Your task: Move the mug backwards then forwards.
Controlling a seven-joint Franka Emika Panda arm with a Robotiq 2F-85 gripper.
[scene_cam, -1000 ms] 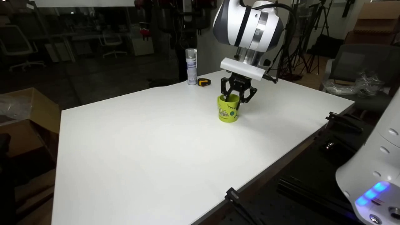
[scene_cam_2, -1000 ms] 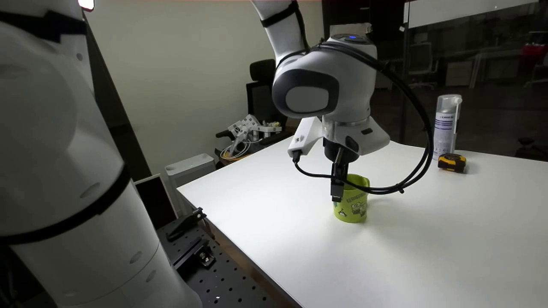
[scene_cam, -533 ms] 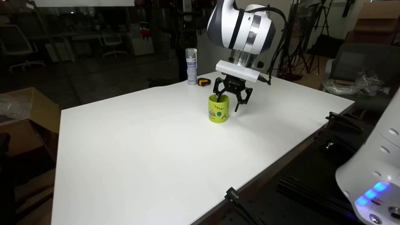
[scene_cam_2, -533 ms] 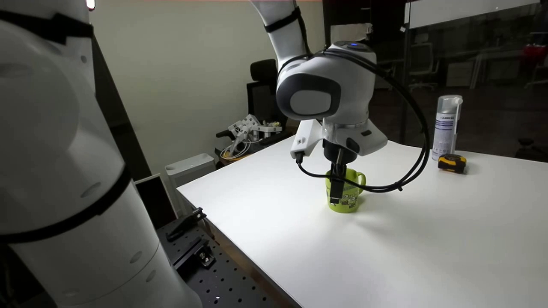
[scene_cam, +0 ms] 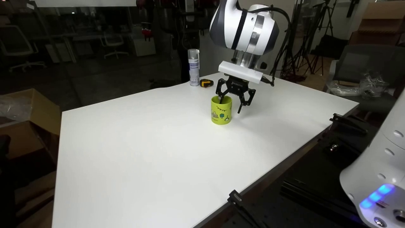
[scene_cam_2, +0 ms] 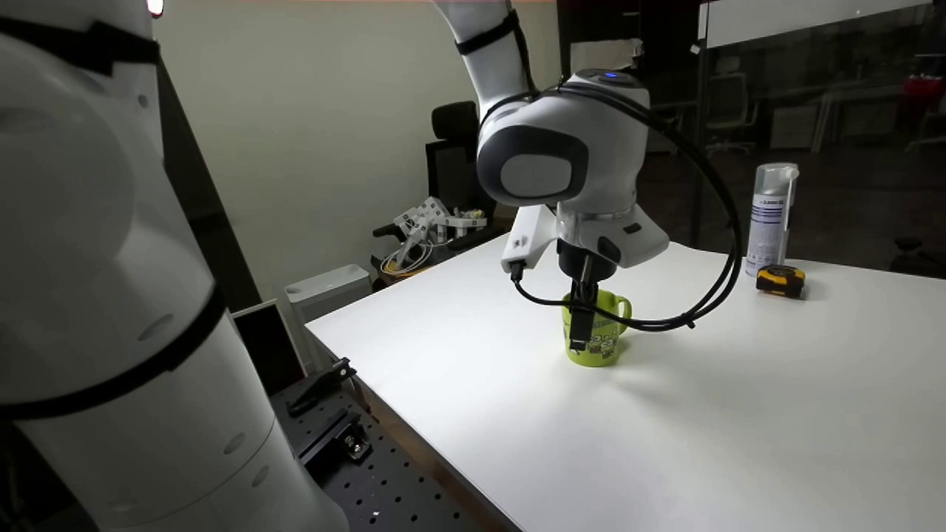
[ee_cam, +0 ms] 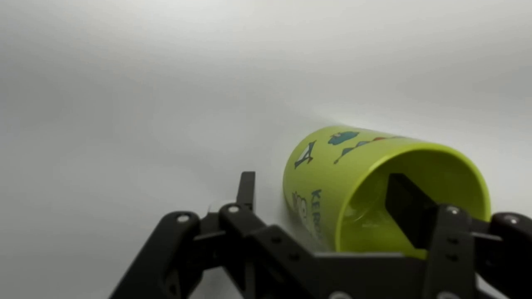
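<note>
The lime-green mug stands upright on the white table in both exterior views (scene_cam: 221,115) (scene_cam_2: 607,344). Its handle shows on the right in an exterior view. My gripper (scene_cam: 230,107) is over the mug's rim and open. In the wrist view the mug (ee_cam: 328,166) lies right of centre, with its mouth toward the camera. There my gripper (ee_cam: 322,175) has one finger inside the mug and the other outside, with a visible gap between the outer finger and the mug wall. Whether the inner finger touches the wall I cannot tell. In an exterior view my gripper (scene_cam_2: 581,341) hides part of the mug.
A tall white spray bottle with a blue label (scene_cam: 194,68) and a yellow-black tape measure (scene_cam: 206,83) stand near the table's far edge. A black cable (scene_cam_2: 665,325) loops from the arm past the mug. Black clamps (scene_cam: 235,199) sit along the robot-side table edge (scene_cam: 272,167).
Since one second ago, gripper and mug have shifted together, leftward in one exterior view; the mug has turned and the fingers look wider apart. Over the last half second nothing visibly changed.
</note>
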